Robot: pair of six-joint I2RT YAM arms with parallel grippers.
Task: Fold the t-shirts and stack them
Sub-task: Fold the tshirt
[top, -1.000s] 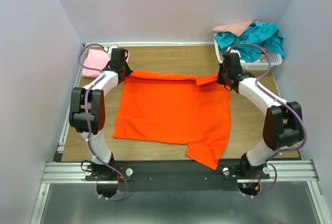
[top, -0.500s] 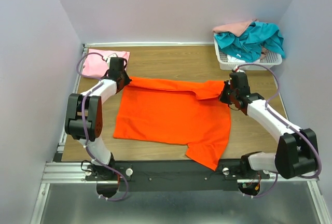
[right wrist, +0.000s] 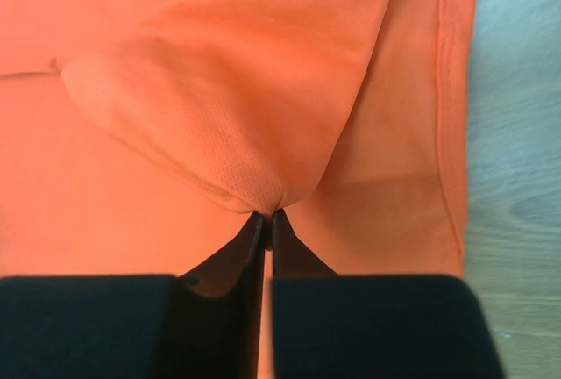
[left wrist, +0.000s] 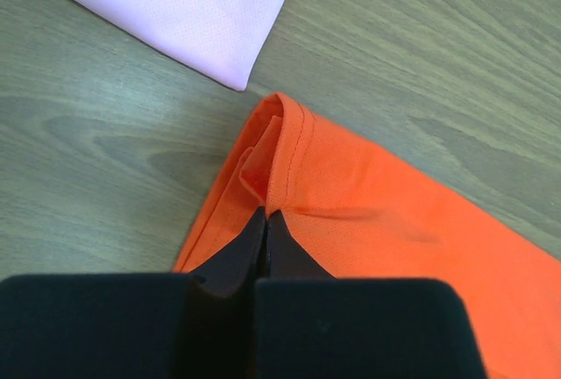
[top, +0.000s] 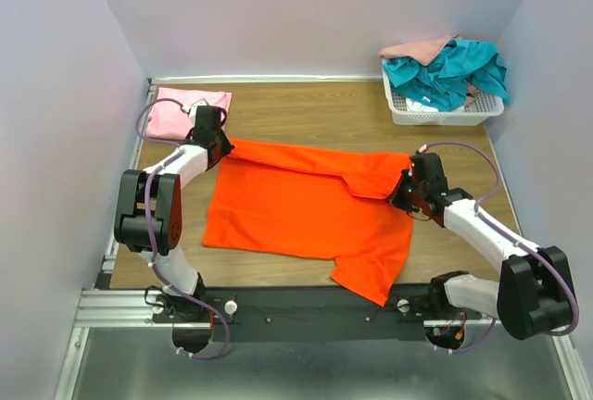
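Four t-shirts on one bench (top: 315, 108).

1. Orange t-shirt (top: 306, 206): spread mid-bench, with its far-right part doubled over. The left claw (top: 225, 145) is clenched on its far-left hem corner. The right claw (top: 405, 194) is clenched on a pinched fold at its right side.
2. Light pink t-shirt (top: 190, 108): folded, at the bench's far-left corner.
3. Teal t-shirt (top: 449, 71) and peach-pink t-shirt (top: 417, 48): heaped in a white mesh basket (top: 445, 115) at the bench's far-right corner.
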